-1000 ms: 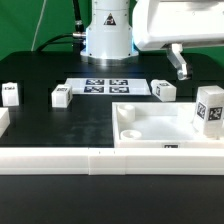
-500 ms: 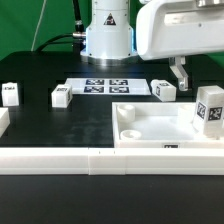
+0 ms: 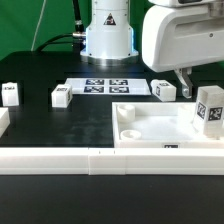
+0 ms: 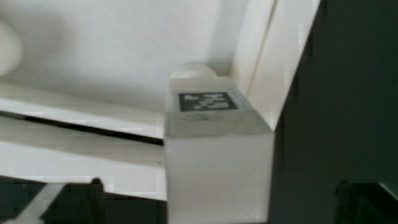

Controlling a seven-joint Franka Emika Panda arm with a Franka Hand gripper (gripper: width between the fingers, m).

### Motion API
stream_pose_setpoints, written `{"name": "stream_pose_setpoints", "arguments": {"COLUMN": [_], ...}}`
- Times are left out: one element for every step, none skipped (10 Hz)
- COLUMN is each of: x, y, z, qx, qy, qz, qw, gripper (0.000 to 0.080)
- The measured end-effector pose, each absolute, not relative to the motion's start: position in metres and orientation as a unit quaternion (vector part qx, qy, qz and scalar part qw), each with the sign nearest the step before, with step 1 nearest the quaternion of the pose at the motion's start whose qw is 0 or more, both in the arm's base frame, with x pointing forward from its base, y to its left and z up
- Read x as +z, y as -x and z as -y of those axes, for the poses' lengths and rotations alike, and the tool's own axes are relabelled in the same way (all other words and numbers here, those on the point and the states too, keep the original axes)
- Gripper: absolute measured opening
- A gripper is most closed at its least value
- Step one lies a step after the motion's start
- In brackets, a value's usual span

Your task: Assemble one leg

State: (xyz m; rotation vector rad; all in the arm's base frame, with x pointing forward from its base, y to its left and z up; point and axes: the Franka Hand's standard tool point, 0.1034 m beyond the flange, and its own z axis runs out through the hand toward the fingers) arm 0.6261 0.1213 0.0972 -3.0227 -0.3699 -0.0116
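Table's marker board, most loose legs: ext. view only.

In the exterior view the arm housing hides the upper part of the gripper, so you cannot judge its opening from that view. The housing runs off the frame edges above the gripper. One leg just beside the gripper is clipped by the frame edge. In the wrist view the fingertips are dark, blurred and cropped. The leg between them is cropped too, and its tag is unreadable.
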Motion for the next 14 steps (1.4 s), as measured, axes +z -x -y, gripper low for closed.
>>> {"name": "stream_pose_setpoints", "arguments": {"x": [0.0968, 0.0966, 0.0964, 0.0963, 0.0964, 0.0964, 0.0964, 0.0964, 0.0964, 0.0965, 0.0959, 0.096, 0.0959, 0.0955], "y": [-0.6256, -0.6256, -0.6255, -0.6255, -0.6256, -0.6256, -0.6255, -0.6255, -0.6255, -0.6262, -0.6263, -0.6267, -0.6271, -0.629], "z": [-0.1212, -0.1212, -0.1212, -0.1212, -0.1212, -0.1212, -0.1213, -0.1213, -0.1214, -0.123, -0.1215, -0.1208, -0.1203, -0.1185], "qx": [-0.003, -0.003, -0.003, -0.003, -0.003, -0.003, -0.003, -0.003, -0.003, -0.005, -0.006, -0.007, -0.007, -0.015], "qy": [0.991, 0.991, 0.991, 0.991, 0.991, 0.991, 0.992, 0.993, 0.993, 0.998, 0.998, 0.996, 0.993, 0.983], "qz": [0.121, 0.121, 0.121, 0.121, 0.121, 0.121, 0.113, 0.106, 0.106, 0.051, -0.031, -0.078, -0.112, -0.176], "qw": [0.048, 0.048, 0.048, 0.048, 0.048, 0.048, 0.049, 0.049, 0.049, 0.049, 0.048, 0.048, 0.049, 0.054], "gripper": [0.0648, 0.0648, 0.0526, 0.038, 0.038, 0.0287, 0.0287, 0.0287, 0.0287, 0.0287, 0.0287, 0.0288, 0.0288, 0.0288]}}
